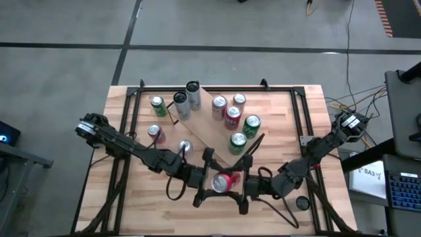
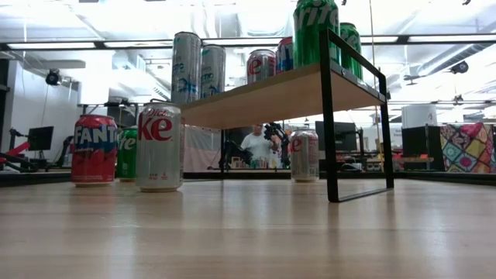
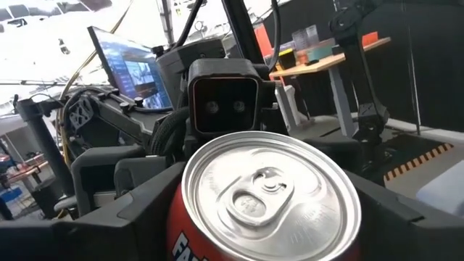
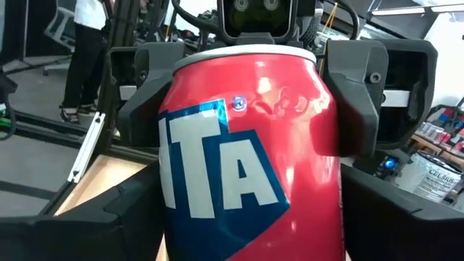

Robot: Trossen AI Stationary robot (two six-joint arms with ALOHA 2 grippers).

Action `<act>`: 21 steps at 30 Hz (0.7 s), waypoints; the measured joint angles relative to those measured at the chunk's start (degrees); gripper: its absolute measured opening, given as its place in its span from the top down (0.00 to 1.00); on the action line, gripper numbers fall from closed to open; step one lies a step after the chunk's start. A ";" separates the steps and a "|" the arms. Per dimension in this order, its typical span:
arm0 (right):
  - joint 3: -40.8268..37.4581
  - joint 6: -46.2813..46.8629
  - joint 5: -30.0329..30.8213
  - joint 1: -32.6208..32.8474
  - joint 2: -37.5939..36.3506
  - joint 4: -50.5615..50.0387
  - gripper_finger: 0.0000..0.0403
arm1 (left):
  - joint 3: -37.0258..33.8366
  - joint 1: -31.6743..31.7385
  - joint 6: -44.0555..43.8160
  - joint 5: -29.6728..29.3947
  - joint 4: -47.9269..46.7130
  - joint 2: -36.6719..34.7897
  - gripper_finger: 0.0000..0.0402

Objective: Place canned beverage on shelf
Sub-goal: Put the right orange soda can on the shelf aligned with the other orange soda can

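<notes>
Red Fanta can (image 1: 224, 182) is held tilted above the table's (image 1: 296, 131) front edge, clamped between the left claw (image 1: 209, 180) and the right claw (image 1: 242, 184), both closed on it, near the shelf (image 1: 209, 125).

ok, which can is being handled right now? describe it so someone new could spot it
On the plank tabletop, look at the near edge in front of the shelf, where both arms meet. Between the left gripper and right gripper is a red Fanta can, tipped so its silver top faces the left wrist camera. It is the only can held off the table; the others stand upright.
</notes>
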 joint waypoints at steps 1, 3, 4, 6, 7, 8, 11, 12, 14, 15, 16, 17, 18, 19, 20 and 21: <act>0.03 0.43 0.01 0.00 0.00 0.11 0.22 | 0.00 0.01 -0.49 -0.06 -0.04 -0.13 0.30; 0.32 0.84 0.31 -0.02 0.00 0.02 0.17 | 0.00 0.07 -1.80 -0.46 -0.44 -0.69 0.30; 0.45 0.80 0.41 -0.02 -0.02 0.03 0.14 | 0.00 0.09 -1.92 -0.47 -0.90 -1.08 0.30; 0.86 0.34 0.44 -0.02 -0.07 -0.20 0.11 | -0.01 0.07 -2.05 -0.49 -2.41 -2.03 0.30; 1.22 -0.15 0.46 -0.02 -0.07 -0.70 0.10 | 0.00 0.07 -2.07 -0.49 -3.11 -2.60 0.30; 1.72 -0.36 0.48 -0.02 -0.07 -1.48 0.10 | -0.01 0.07 -2.09 -0.45 -4.06 -3.10 0.30; 3.78 -0.45 1.26 0.17 -0.41 -5.63 0.09 | 0.00 0.04 -2.00 -0.40 -8.22 -5.51 0.30; 4.78 -0.15 2.07 0.23 -0.67 -7.90 0.09 | -0.01 0.07 -1.94 -0.48 -10.08 -6.63 0.30; 7.14 1.41 4.08 0.30 -1.19 -13.58 0.09 | -0.01 0.21 -1.39 -1.18 -13.56 -8.78 0.30; 8.31 2.69 4.83 0.40 -1.65 -17.45 0.09 | -0.01 0.31 -0.95 -1.28 -15.45 -9.98 0.30; 9.52 4.20 5.05 0.40 -2.05 -21.27 0.09 | -0.01 0.50 -0.53 -1.32 -17.69 -11.17 0.30; 11.03 6.15 5.09 0.39 -2.50 -25.19 0.09 | -0.01 0.77 -0.31 -1.36 -19.61 -12.25 0.30; 12.48 8.20 5.09 0.37 -2.92 -28.84 0.09 | 0.00 1.08 -0.24 -1.34 -21.19 -13.24 0.30; 13.92 9.71 5.07 0.25 -3.49 -32.47 0.09 | -0.01 1.47 -0.12 -1.30 -23.07 -14.25 0.30; 15.46 11.05 5.09 0.24 -3.94 -35.68 0.09 | -0.01 2.05 0.10 -1.29 -25.15 -15.38 0.30; 16.96 12.29 5.02 0.17 -4.50 -38.44 0.09 | -0.01 2.72 0.54 -1.25 -27.06 -16.33 0.30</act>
